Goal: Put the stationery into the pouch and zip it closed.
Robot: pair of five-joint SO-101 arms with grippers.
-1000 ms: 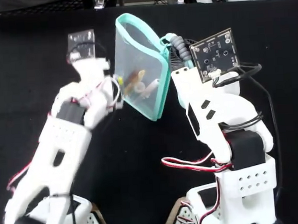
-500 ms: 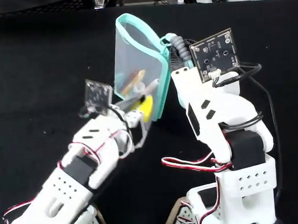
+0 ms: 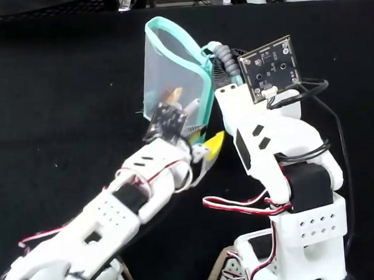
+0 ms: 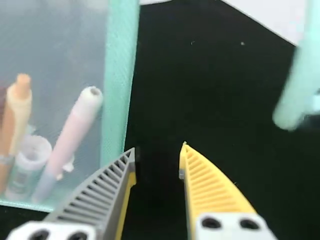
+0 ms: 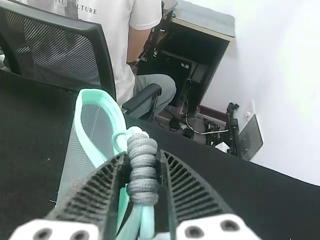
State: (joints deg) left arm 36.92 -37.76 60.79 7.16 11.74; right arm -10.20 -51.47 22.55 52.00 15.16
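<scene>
The teal-edged mesh pouch [image 3: 171,72] is being held upright above the black table [image 3: 52,72], its grey cord pull [image 5: 142,172] being pinched tight by the right gripper [image 5: 142,156]. An orange pen [image 4: 15,112] and a pink pen [image 4: 70,140] are being carried inside. The left gripper [image 4: 157,152] is being held parted and empty, just beside the pouch's lower teal edge.

The black table [image 3: 52,78] bears 2 white arms [image 3: 289,172] at its near edge.
</scene>
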